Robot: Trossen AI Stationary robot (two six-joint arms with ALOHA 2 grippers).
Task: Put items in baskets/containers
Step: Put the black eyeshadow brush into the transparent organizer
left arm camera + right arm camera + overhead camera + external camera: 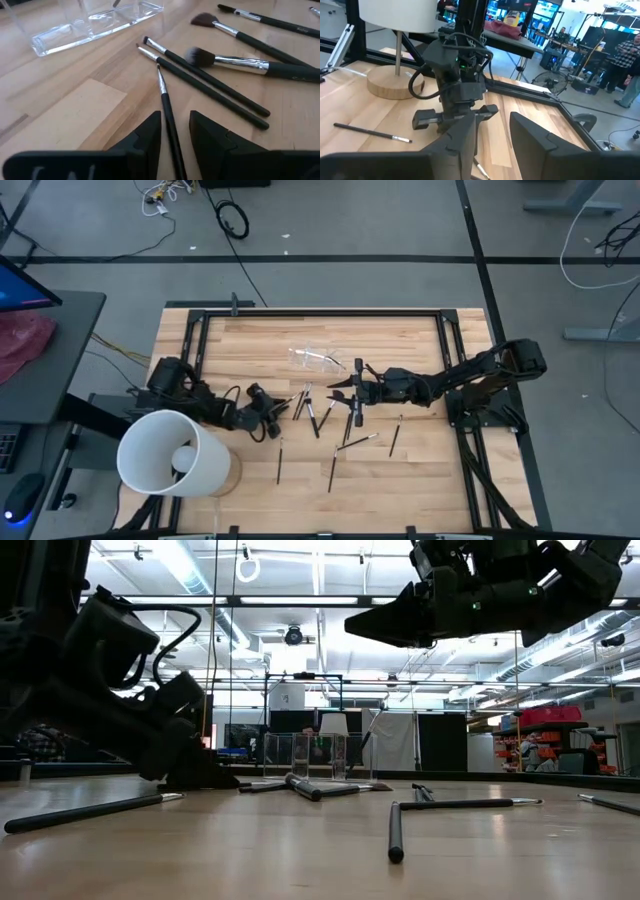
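Note:
Several thin dark makeup brushes (312, 412) lie flat on the wooden table, some with silvery ferrules (240, 62). The clear plastic container (315, 358) (95, 27) stands on the table beyond them. My left gripper (283, 410) (175, 116) is low over the table and open. Its fingers stand on either side of one thin brush (166, 105) that points toward the container. My right gripper (335, 388) (350, 628) hangs level above the brushes, open, with nothing between its fingers (465, 135).
A large white lamp (170, 452) on a round wooden base (395, 82) stands at the near left corner. More brushes (332, 470) (395, 435) lie toward the near edge and below the right arm. A black frame (320, 311) borders the table.

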